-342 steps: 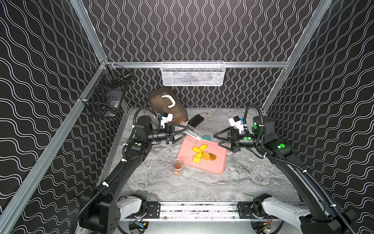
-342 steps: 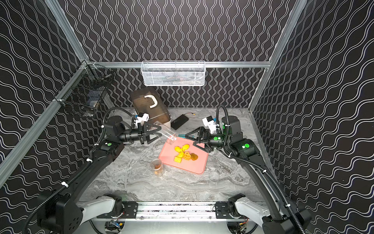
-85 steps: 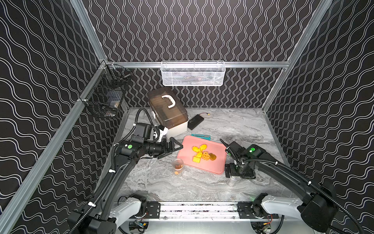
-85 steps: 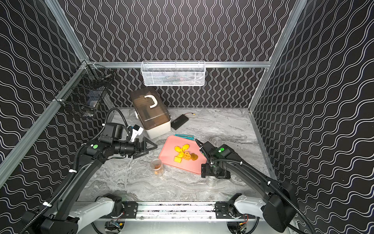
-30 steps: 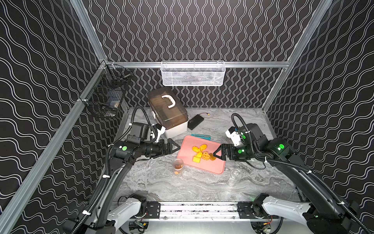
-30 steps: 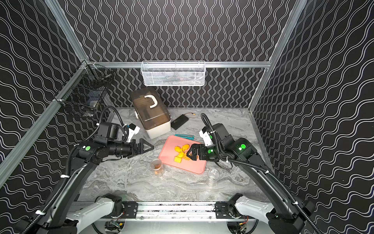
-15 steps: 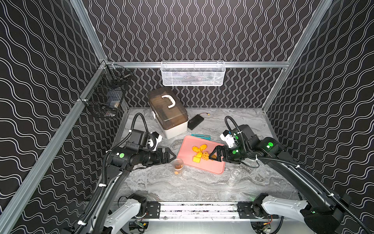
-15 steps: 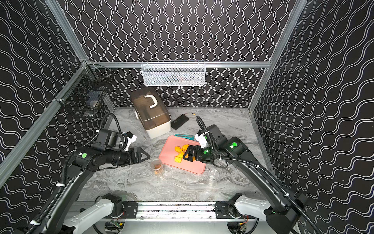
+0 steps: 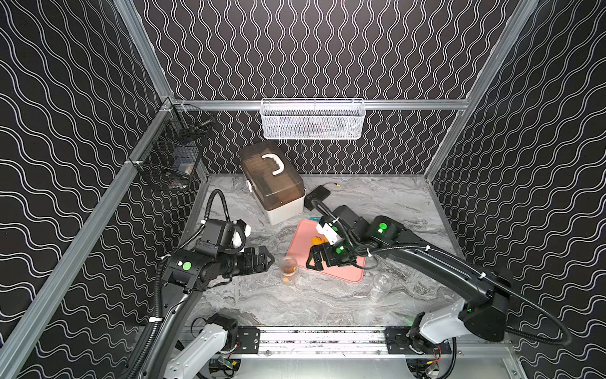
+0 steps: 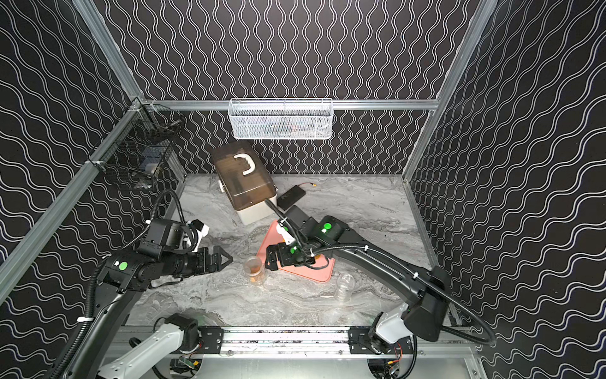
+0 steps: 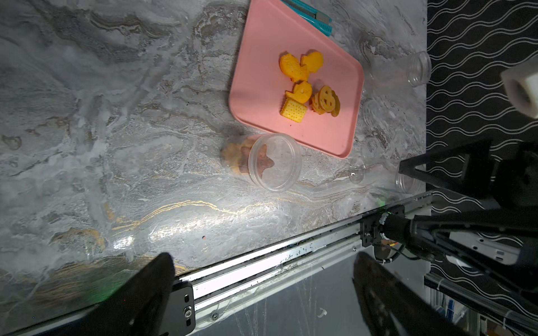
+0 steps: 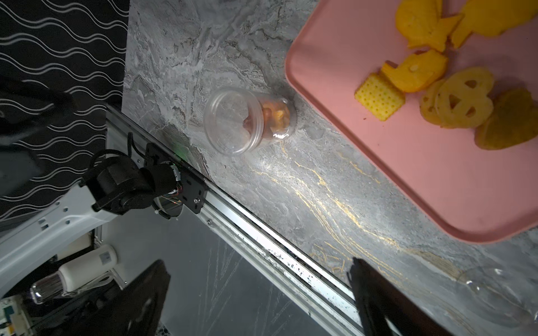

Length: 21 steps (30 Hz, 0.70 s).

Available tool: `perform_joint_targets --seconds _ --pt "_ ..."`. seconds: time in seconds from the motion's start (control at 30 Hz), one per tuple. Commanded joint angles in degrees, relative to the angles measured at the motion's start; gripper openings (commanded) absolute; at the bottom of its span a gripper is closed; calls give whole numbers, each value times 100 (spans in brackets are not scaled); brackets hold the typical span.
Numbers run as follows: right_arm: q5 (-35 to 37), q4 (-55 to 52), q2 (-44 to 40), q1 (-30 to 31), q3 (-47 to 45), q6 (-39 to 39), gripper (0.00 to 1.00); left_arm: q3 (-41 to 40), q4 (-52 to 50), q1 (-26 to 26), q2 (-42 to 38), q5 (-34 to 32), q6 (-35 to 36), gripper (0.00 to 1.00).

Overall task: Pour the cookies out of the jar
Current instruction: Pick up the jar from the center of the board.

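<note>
Cookies [image 11: 294, 112] split between jar [image 11: 273, 163] and tray [image 11: 262, 72]

Near right: second clear jar [image 9: 382, 284], empty. Further in, open jar upright, just off tray's near-left corner; brown star and few pieces inside. Left gripper [image 9: 270, 260] wide, empty, just left of jar. Right gripper [image 9: 311, 262] wide, empty, over tray's near edge. Roughly half poured, I judge; remainder to tip. Far: storage box [image 9: 272, 183].

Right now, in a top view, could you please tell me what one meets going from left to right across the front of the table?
left tool → cookie jar → right tool → clear empty jar. The pink tray is left out: the right tool overlaps it.
</note>
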Motion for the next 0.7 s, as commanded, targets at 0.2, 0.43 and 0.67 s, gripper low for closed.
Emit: perform_joint_targets --seconds 0.2,0.43,0.67 --pt "1020 -682 1172 626 1271 -539 100 -225 170 154 -149 -356 -484 99" --pt "1464 -1101 1802 1003 1946 -717 100 -185 78 399 68 -809 -242 99" --pt "1869 -1534 2474 1252 2564 -753 100 -486 172 800 275 -840 75 99"
